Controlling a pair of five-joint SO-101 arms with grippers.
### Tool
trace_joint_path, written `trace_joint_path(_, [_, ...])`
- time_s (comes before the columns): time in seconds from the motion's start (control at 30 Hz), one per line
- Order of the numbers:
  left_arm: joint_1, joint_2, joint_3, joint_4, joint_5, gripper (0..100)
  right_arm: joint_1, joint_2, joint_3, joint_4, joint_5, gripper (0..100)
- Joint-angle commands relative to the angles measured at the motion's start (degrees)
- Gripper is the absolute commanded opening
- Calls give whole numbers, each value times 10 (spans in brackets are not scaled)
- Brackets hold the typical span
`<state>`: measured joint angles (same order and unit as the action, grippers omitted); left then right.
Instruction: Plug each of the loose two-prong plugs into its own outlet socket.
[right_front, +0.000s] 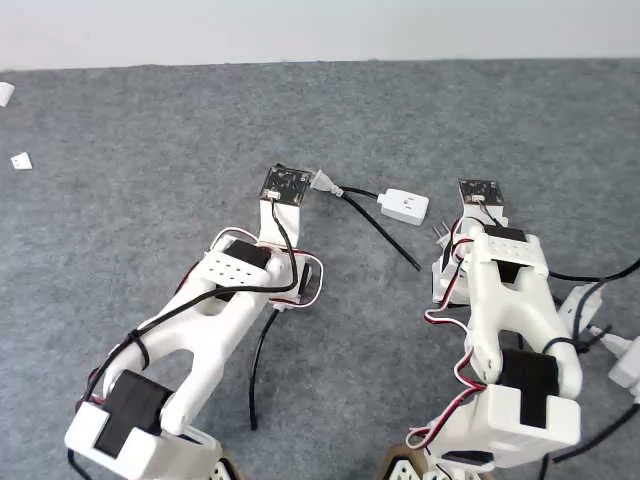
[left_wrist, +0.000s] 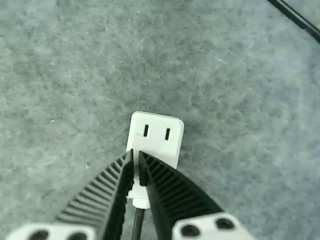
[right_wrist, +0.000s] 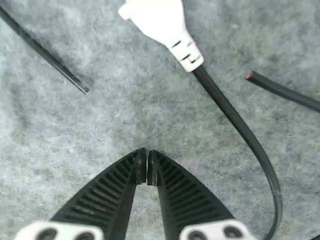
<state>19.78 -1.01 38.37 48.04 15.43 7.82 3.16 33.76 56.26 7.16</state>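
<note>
The left gripper (left_wrist: 136, 159) had its fingers closed on nothing, over an outlet socket (left_wrist: 156, 134), whose slots were empty. The right gripper (right_wrist: 147, 159) was closed on nothing. A two-prong plug (right_wrist: 161, 27) lay loose on the mat (right_wrist: 65, 135) ahead. Judged from this, no insertion was complete.

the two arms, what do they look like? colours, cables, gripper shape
Both the left arm and right arm are white plastic with black motor blocks at the joints. Thin red, white and black wires loop along them, and a small dark circuit board tops each wrist. The left gripper and right gripper have black ribbed fingers tapering to points, on white bases with holes.
</note>
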Motion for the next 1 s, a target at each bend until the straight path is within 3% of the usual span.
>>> trace_joint_path(0.0, [8,-19,5,-6,6,15,-3,-10,-4,-4,6,9])
trace_joint_path(0.3, [-68,-40,-49,27,-12,16,-3,-10,-4,-4,6,9])
trace_joint_path(0.53, [-94,-181,-46,94,-57,17,-3,-10,-4,-5,5,9])
trace_joint_path(0.97, [-109,-322,178,-18,-56,18,-3,-10,-4,-5,5,9])
